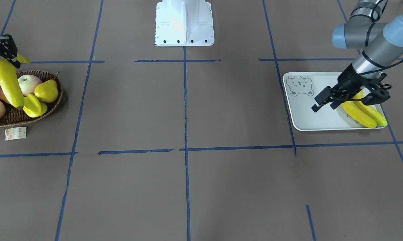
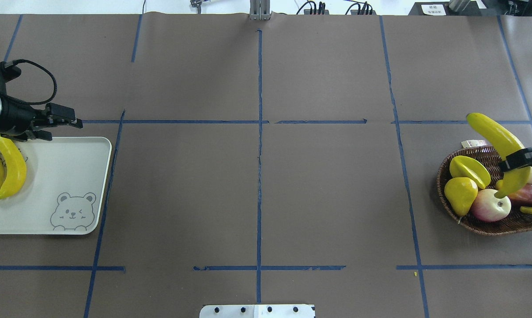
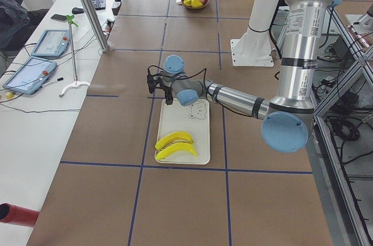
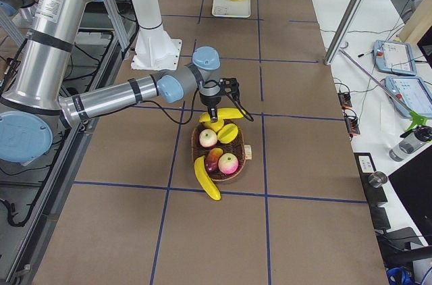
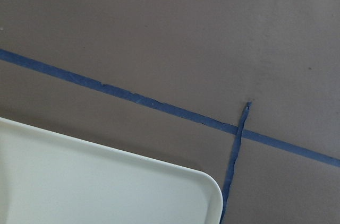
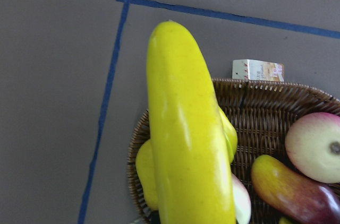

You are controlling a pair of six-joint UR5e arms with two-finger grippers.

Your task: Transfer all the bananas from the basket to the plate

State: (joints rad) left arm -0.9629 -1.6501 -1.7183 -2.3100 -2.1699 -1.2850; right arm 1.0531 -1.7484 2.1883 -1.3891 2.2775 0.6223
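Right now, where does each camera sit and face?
Front-facing: across the table, facing the base; left gripper, right gripper show.
Overhead: behind robot, looking down; both grippers.
Exterior left: table's end, left arm near.
Exterior right: opposite end, right arm near.
Left wrist: over plate corner; no body.
Right wrist: over held banana, basket.
Front-facing and overhead share plate, basket.

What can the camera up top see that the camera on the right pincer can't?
Only the top camera shows the plate with two bananas lying on it, the open left pincer by its far edge, and the right pincer itself. The right pincer's camera adds nothing new, only a closer look at the held banana, the fruit and the paper tag. Both show the held banana, the basket, an apple and blue tape lines.
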